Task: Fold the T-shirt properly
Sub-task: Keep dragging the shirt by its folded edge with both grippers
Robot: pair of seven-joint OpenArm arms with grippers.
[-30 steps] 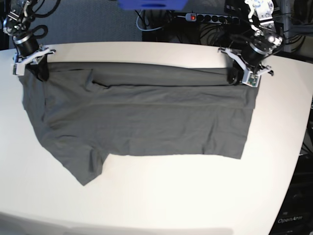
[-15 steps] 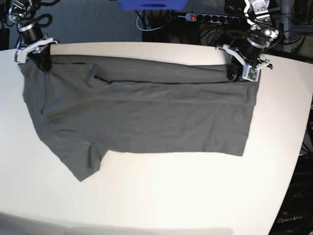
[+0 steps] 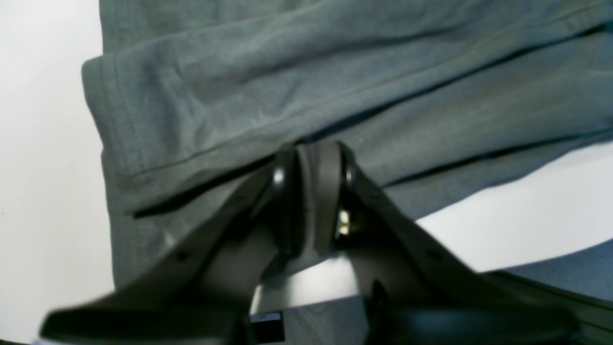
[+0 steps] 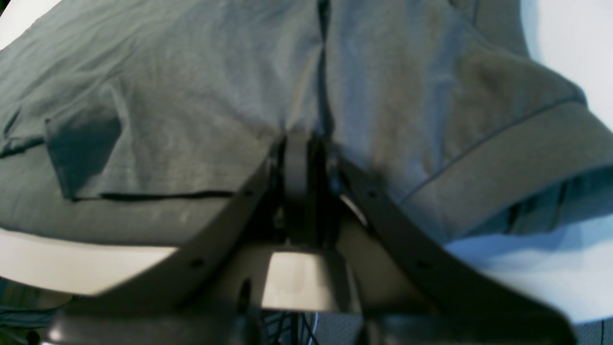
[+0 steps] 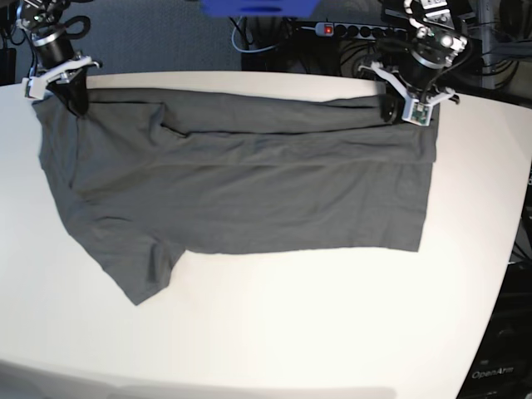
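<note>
Your left gripper (image 5: 397,110) and right gripper (image 5: 73,100) are both pinching thin dark grey T-shirt (image 5: 241,183), holding its folded edge along white worktop's (image 5: 316,332) far edge.

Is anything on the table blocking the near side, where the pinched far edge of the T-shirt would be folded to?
Nothing visible. Both pincers, left and right, are shut on the T-shirt at its far edge, and the white table in front of it shows only bare surface.

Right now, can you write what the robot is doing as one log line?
left gripper: shut on T-shirt far edge | right gripper: shut on T-shirt far edge | T-shirt: partly folded on table
</note>
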